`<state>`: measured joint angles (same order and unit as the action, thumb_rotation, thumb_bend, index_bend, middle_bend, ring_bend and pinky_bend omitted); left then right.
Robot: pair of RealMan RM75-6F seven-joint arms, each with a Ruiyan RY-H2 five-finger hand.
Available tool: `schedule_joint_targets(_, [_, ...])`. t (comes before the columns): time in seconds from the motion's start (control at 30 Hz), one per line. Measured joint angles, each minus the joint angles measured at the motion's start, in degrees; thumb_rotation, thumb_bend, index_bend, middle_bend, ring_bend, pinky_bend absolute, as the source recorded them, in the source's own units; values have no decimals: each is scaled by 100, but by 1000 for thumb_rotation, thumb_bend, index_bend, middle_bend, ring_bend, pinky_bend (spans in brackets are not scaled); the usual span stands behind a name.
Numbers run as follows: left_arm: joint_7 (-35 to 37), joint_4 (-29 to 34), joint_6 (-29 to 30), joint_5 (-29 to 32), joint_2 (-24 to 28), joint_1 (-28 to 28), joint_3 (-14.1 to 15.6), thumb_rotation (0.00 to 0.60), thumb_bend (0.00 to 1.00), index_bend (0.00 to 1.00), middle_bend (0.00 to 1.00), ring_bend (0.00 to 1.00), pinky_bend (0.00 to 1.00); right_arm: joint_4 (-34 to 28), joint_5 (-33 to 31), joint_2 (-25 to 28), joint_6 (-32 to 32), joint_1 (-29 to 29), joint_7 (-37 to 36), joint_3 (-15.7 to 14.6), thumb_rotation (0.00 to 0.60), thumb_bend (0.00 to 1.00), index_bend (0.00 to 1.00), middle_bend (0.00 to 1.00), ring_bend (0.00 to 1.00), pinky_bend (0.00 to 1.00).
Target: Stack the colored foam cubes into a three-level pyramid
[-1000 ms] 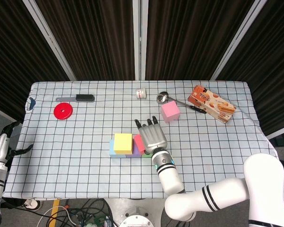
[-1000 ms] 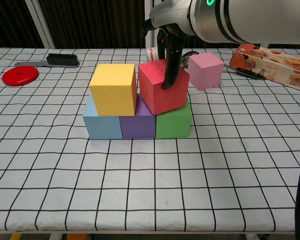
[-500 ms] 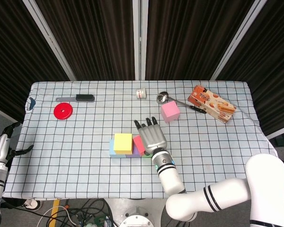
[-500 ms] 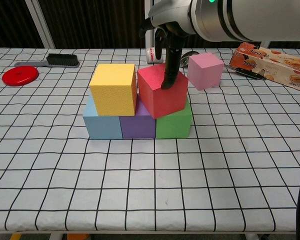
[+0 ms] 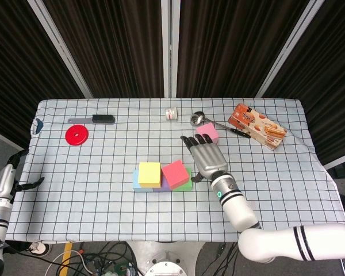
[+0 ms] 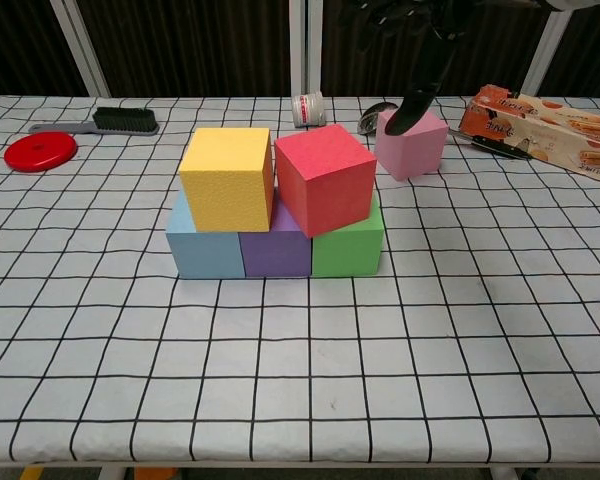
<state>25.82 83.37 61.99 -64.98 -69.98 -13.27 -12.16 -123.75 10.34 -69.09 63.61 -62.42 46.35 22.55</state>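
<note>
My right hand (image 5: pixel 206 155) hovers with fingers (image 6: pixel 412 104) spread, holding nothing, between the red cube (image 6: pixel 325 179) and pink cube (image 6: pixel 413 141). Red and yellow cube (image 6: pixel 227 177) sit atop the blue cube (image 6: pixel 195 247), purple cube (image 6: pixel 276 252) and green cube (image 6: pixel 351 246) on the checked tabletop (image 5: pixel 103 167). Dark curtains (image 5: pixel 121 40) hang behind; my left hand (image 5: pixel 6 183) waits off the edge, fingers apart and empty.

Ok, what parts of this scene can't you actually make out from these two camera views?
- Pink cube: head view, right hand covers a small part of it.
- Right hand: chest view, cut off by the top edge.
- Blue cube and purple cube: head view, mostly under the yellow cube.
- Left hand: only at head view's left edge.
</note>
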Motion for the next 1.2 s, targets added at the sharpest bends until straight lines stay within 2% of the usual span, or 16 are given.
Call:
schedule_joint_targets(0.1, [-21,-34,138,-57,-116,3,-12,600,160,113,110,11,87,339,796,127,-1139,489,-914,45,600,0,0,102,0,0])
schedule_joint_targets(0.23, [-229,-69,344,-84,-228,6,-39,600,160,113,110,11,87,1082,2381,90,-2694,1189,-2562,246,600,0,0,115,0,0])
schedule_joint_targets(0.33, [-388,-37,404,-46,-259,1,-72,600,160,113,110,10,87,1628,3638,-29,-3320,1612,-3603,421,600,0,0,125,0,0])
schedule_joint_targets(0.43, [-529,-7,457,-14,-294,-8,-91,600,160,113,112,11,87,2127,4825,-186,-3663,1940,-4433,564,600,0,0,133,0,0])
schedule_joint_targets(0.63, [-661,-10,608,-55,-429,-13,-100,600,160,113,115,11,87,2903,6579,-499,-3992,2234,-5825,647,600,0,0,164,0,0])
schedule_joint_targets(0.73, [-647,-27,645,-101,-443,4,-88,600,160,115,115,11,87,3114,7067,-593,-3997,2211,-6362,552,600,0,0,168,0,0])
schedule_joint_targets(0.93, [-549,-64,679,-140,-439,52,-75,600,160,117,115,11,87,3355,7653,-652,-3717,1976,-7071,178,600,0,0,179,0,0])
schedule_joint_targets(1.2, [-443,-138,663,-191,-453,67,-71,600,160,117,116,10,87,3536,7880,-679,-3290,1608,-7491,-213,600,0,0,192,0,0])
